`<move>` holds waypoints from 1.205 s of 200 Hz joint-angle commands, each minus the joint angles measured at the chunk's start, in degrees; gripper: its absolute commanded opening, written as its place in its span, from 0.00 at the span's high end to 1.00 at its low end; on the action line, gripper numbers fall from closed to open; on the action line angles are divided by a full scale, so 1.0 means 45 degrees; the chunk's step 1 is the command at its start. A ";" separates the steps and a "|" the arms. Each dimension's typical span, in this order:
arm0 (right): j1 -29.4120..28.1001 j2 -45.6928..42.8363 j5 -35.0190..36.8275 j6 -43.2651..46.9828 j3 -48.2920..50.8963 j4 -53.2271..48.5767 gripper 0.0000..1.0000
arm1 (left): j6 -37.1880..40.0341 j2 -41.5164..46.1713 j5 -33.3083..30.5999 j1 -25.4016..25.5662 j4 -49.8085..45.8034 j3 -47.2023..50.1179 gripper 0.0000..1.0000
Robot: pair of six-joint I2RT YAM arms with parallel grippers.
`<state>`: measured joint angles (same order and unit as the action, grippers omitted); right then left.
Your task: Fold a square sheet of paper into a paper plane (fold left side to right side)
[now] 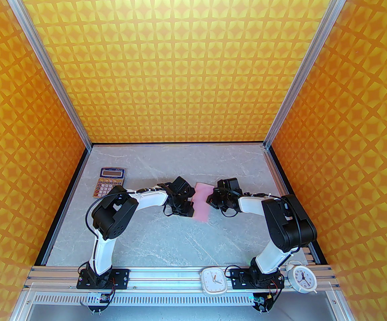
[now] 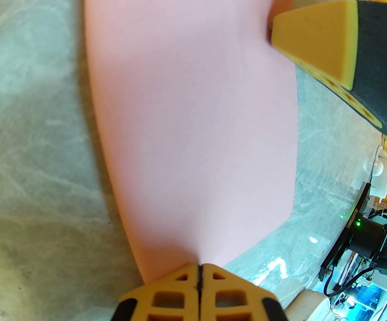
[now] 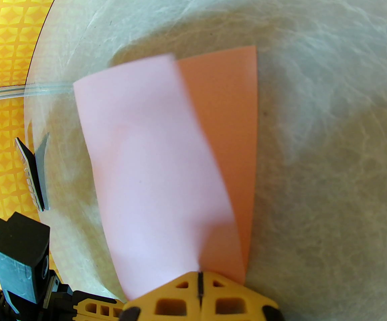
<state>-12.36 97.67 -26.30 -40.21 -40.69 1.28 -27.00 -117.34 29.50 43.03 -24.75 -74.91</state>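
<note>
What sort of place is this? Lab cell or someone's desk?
Probably a robot test cell, not a desk: an aluminium-profile frame, orange patterned backdrop walls boxing in a marble-look tabletop, a left arm and right arm bolted to the front rail, and a calculator as prop.

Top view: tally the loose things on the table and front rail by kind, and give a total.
Pink paper: 1
Calculator: 1
Clocks: 2
Total: 4
</note>
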 commanded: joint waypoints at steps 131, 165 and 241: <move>-0.0027 0.0293 0.1108 0.0263 0.0310 -0.1225 1.00 | 0.0503 -0.1092 -0.0455 -0.0401 -0.0129 0.0136 1.00; -0.0021 0.0266 0.1139 0.0359 0.0251 -0.1340 1.00 | 0.0388 -0.0896 -0.0495 -0.0401 0.0091 0.0292 1.00; -0.0022 0.0322 0.0964 0.0838 -0.0382 -0.1754 1.00 | -0.0557 0.0429 0.0131 -0.0889 0.0844 -0.0768 0.82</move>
<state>-12.43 97.56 -25.82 -38.59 -41.69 -0.78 -27.20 -118.72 30.52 40.84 -21.58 -76.16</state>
